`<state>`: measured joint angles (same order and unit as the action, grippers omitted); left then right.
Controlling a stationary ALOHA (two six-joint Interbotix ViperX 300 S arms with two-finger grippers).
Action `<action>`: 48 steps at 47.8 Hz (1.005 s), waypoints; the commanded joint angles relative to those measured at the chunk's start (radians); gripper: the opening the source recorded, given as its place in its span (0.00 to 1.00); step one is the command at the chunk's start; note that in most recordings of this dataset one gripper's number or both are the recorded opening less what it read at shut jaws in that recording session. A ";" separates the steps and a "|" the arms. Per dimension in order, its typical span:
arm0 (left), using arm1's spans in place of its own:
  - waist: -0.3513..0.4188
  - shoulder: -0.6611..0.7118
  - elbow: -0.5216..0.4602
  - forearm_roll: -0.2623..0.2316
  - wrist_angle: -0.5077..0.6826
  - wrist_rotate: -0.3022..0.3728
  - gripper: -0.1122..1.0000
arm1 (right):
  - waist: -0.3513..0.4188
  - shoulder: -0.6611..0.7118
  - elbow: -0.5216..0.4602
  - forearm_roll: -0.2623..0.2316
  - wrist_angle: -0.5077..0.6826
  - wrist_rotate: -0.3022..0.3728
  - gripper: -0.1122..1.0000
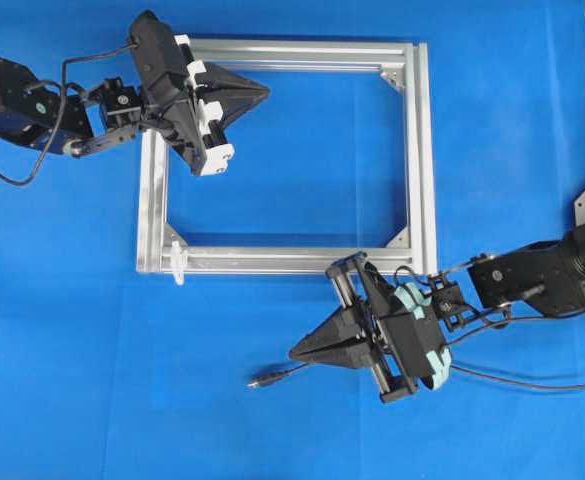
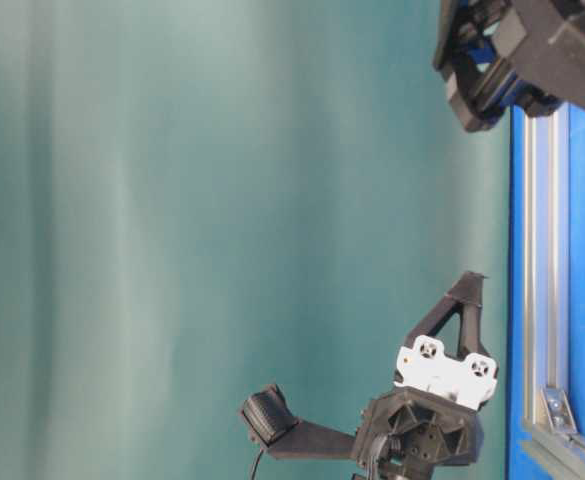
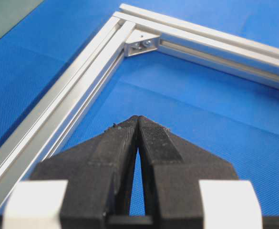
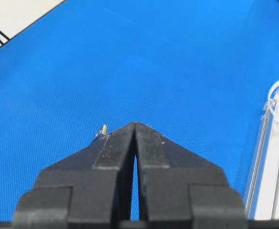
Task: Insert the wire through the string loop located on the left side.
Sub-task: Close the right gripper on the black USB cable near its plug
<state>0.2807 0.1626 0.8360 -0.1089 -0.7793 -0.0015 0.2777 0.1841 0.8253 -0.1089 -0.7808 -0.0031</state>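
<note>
The wire (image 1: 277,376) lies on the blue mat, its plug tip (image 1: 258,381) pointing left, and the rest runs right under my right gripper. My right gripper (image 1: 292,354) hovers just above it, shut with nothing between its fingers. In the right wrist view the plug (image 4: 103,129) peeks out beside the shut gripper (image 4: 136,125). The white string loop (image 1: 178,263) sticks out at the silver frame's near-left corner, seen also as the string loop (image 4: 275,98) at the right edge. My left gripper (image 1: 266,92) is shut and empty over the frame's far-left part, its fingertips (image 3: 149,128) pressed together.
The rectangular aluminium frame (image 1: 424,150) lies flat on the mat, with corner brackets (image 3: 141,43) inside. Both arms' black cables trail off toward the table's side edges. The table-level view shows only the left gripper (image 2: 470,284) and part of the right arm (image 2: 502,60).
</note>
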 commanded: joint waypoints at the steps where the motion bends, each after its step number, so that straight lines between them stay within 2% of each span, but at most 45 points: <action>1: -0.003 -0.037 -0.003 0.017 0.017 0.003 0.10 | 0.011 -0.055 0.000 -0.003 0.000 0.012 0.11; 11: 0.002 -0.041 0.008 0.017 0.020 0.002 0.10 | 0.014 -0.058 -0.018 -0.003 0.101 0.014 0.08; 32: 0.003 -0.043 0.009 0.020 0.018 0.002 0.10 | 0.023 -0.060 -0.012 -0.002 0.092 0.087 0.10; 35: 0.003 -0.041 0.009 0.020 0.017 0.002 0.10 | 0.021 -0.060 -0.014 -0.002 0.092 0.098 0.18; 38: 0.003 -0.041 0.009 0.018 0.017 0.002 0.10 | 0.023 -0.060 -0.017 0.002 0.092 0.110 0.31; 43: 0.003 -0.043 0.009 0.020 0.017 0.002 0.10 | 0.023 -0.060 -0.012 0.005 0.092 0.130 0.61; 48: 0.003 -0.041 0.009 0.020 0.017 0.005 0.10 | 0.023 -0.060 -0.011 0.005 0.092 0.133 0.86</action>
<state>0.2823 0.1534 0.8529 -0.0920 -0.7563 0.0015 0.2945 0.1611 0.8237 -0.1074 -0.6811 0.1289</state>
